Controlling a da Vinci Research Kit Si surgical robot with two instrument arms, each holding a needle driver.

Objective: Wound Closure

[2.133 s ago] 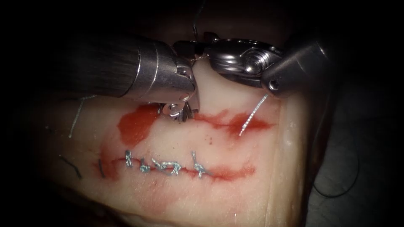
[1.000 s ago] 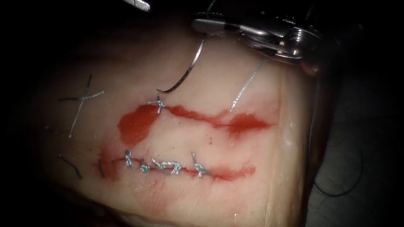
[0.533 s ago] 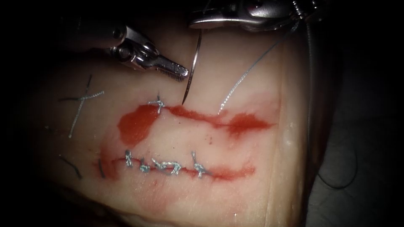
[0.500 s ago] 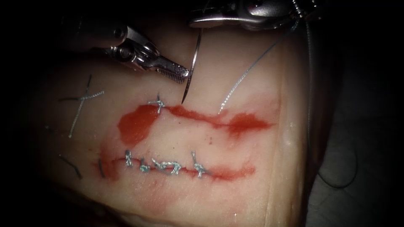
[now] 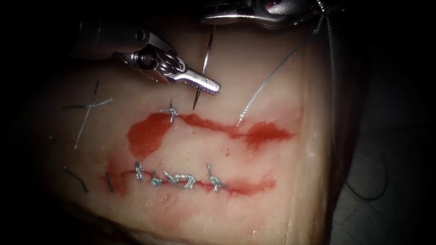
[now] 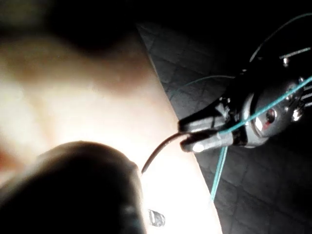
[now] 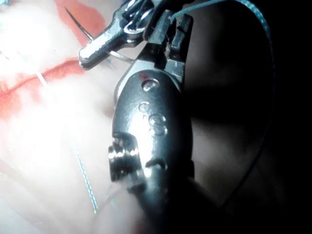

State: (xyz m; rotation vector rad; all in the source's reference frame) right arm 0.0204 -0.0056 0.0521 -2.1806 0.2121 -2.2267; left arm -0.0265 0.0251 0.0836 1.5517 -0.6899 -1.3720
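My right tool [image 5: 209, 19] reaches in over the far edge of the tissue [image 5: 254, 208], jaws shut on the curved needle [image 5: 205, 54] near its tail. The needle hangs down, its tip free just beyond the upper cut [image 5: 218, 127], right of the single stitch [image 5: 170, 111]. It is not in the tissue. My left tool [image 5: 213, 86] comes from the upper left and lies across the needle's lower shaft, in front of it. A pale thread [image 5: 268, 81] runs from the right tool down to the cut. The left wrist view shows the right tool [image 6: 187, 136] gripping the needle [image 6: 158, 151].
Red fluid [image 5: 145, 134] pools at the upper cut's left end. A lower cut [image 5: 181, 179] carries several knotted stitches. Cut ends of thread [image 5: 88, 115] lie on the tissue at the left. Dark thread [image 5: 334, 90] trails down past the tissue's right edge.
Both tools left the upper stitch; the right tool rose with the needle. The left tool came back from the upper left and slid rightward across the needle's lower shaft.
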